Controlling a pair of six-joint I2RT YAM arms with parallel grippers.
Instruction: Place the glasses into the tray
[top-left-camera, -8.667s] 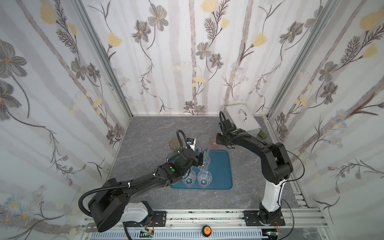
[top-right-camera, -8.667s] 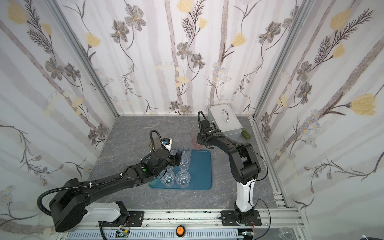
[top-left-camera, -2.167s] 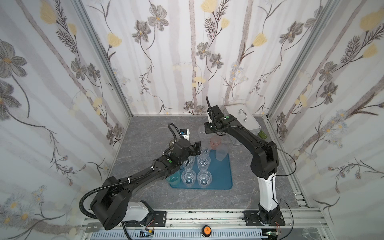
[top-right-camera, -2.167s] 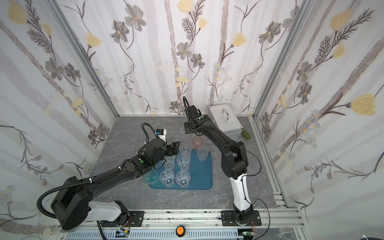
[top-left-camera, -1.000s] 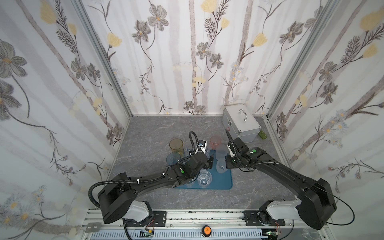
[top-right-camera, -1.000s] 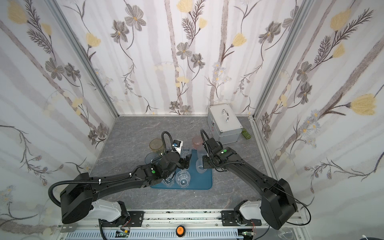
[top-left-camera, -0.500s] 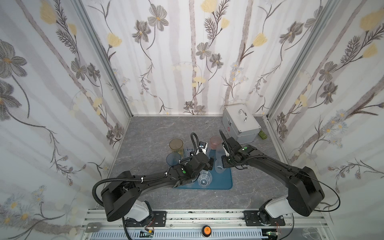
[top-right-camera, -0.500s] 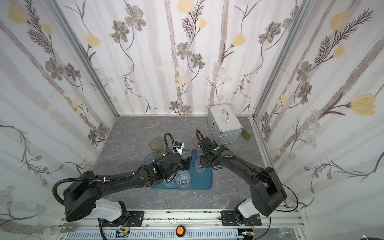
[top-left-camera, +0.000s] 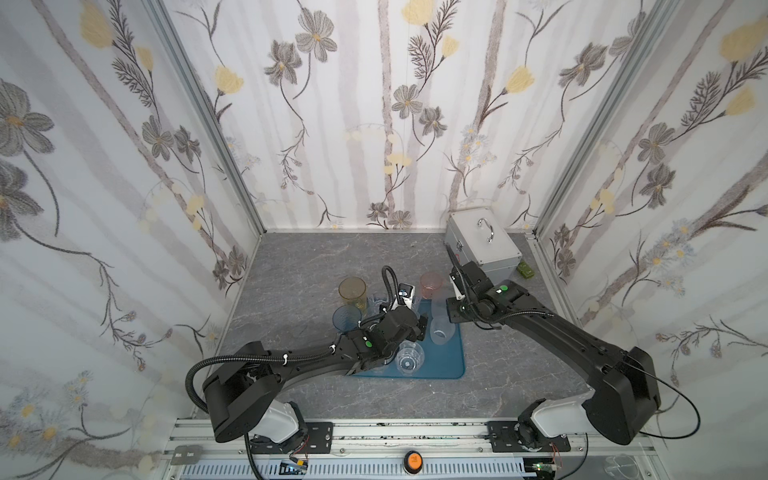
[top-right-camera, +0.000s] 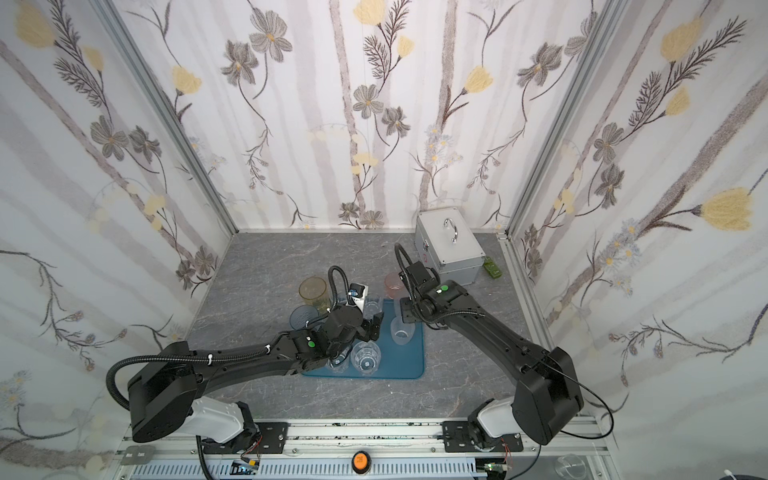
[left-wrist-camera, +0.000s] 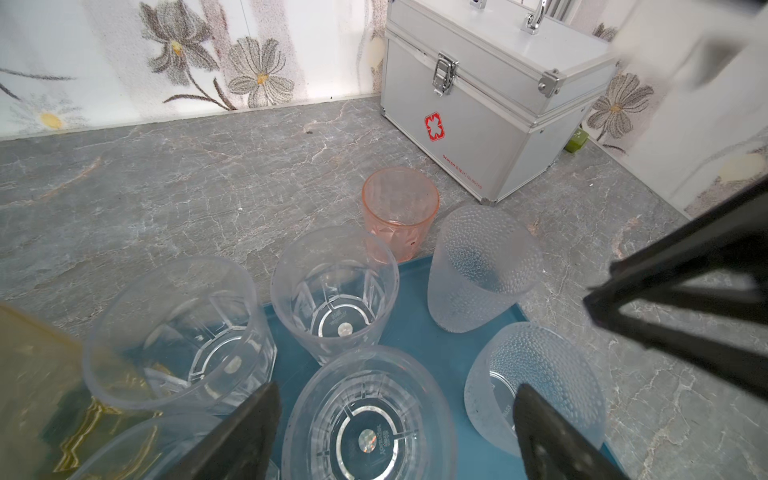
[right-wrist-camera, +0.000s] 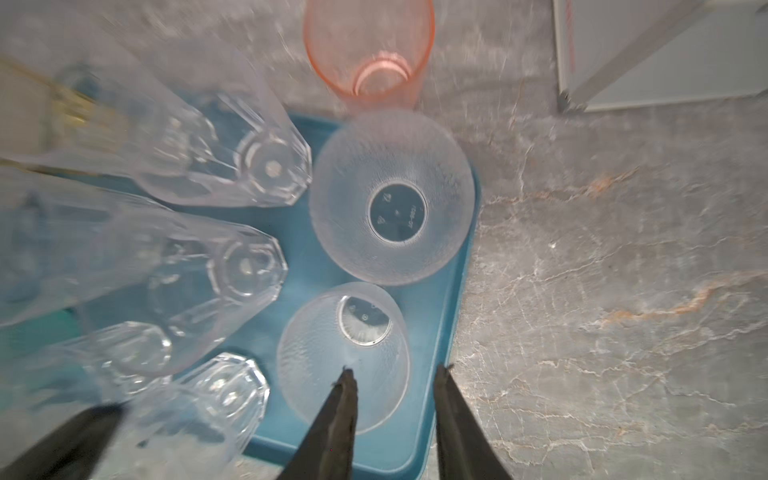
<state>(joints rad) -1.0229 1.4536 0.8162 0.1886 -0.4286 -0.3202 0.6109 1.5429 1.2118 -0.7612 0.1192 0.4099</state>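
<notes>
Glasses (left-wrist-camera: 332, 291): clear + frosted ones upright in tray (top-left-camera: 451, 365); pink glass (top-left-camera: 431, 283), amber glass (top-left-camera: 352, 291), blue glass (top-left-camera: 346, 319) on desk (top-left-camera: 291, 266) beside it.
L end effector (left-wrist-camera: 397, 388): spread wide above a clear glass (left-wrist-camera: 365, 424), no contact.
R end effector (right-wrist-camera: 395, 372): fingers parted, raised clear of frosted glass (right-wrist-camera: 345, 345), in tray's R side.
</notes>
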